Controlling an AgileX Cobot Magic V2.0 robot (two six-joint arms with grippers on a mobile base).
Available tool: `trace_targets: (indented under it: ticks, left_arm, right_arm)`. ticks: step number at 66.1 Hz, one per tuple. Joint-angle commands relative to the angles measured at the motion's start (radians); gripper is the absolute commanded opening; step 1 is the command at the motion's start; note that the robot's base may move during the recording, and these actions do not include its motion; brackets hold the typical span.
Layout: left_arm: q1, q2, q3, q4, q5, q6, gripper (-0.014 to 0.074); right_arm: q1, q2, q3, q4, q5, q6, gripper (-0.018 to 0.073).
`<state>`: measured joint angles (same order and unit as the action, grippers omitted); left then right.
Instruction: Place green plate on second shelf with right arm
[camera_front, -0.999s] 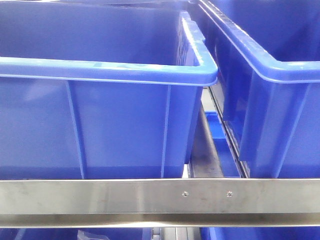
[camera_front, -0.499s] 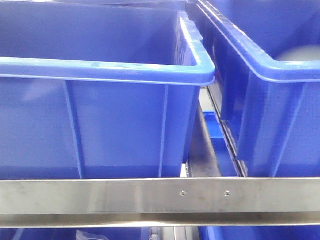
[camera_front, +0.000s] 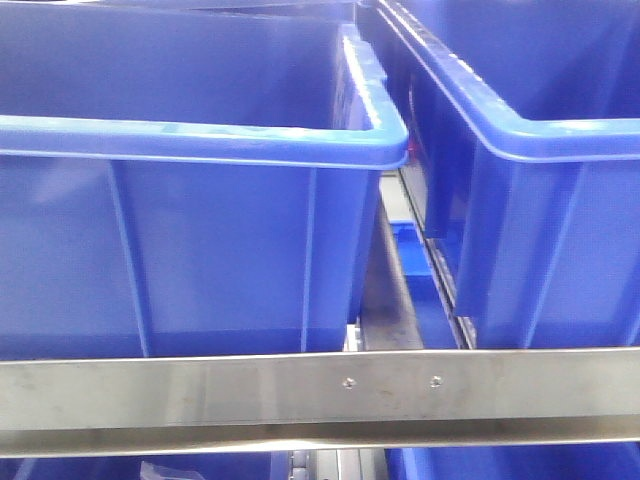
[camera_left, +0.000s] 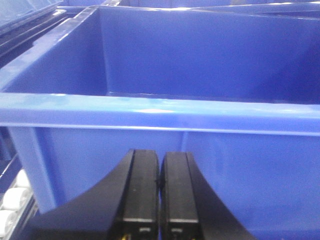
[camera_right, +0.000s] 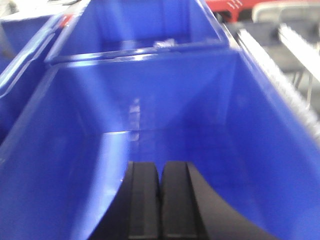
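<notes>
I see no green plate in any view, and my right pincer (camera_right: 160, 200) hangs closed and empty over a blue bin (camera_right: 150, 100), the left pincer (camera_left: 160, 200) likewise closed. I judge placing onto the second shelf (camera_front: 200, 390) hasn't begun; next I must find the plate.

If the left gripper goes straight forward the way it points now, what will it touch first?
Most likely the front wall of the blue bin, just below its rim. The shut left gripper points at that wall, though the gap between them is hard to judge.
</notes>
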<state>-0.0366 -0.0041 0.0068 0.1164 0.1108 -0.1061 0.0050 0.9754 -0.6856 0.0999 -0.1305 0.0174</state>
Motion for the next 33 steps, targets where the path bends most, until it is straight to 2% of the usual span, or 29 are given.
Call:
trace_targets:
  ticks: [1,26,33]
  left_arm:
    - [-0.002,-0.017,0.041,-0.004,-0.086,-0.003,0.0130]
    - [-0.002,-0.017,0.041,-0.004,-0.086,-0.003,0.0130]
    - [-0.002,-0.017,0.041,-0.004,-0.086,-0.003,0.0130]
  right_arm:
    - [-0.002,-0.033,-0.041,-0.024,-0.056,-0.005,0.0017]
    - [-0.008,-0.032,-0.039,-0.044,-0.051,-0.017,0.0017]
    - [-0.028,-0.111,-0.021,-0.050,-0.021,-0.017,0.0017]
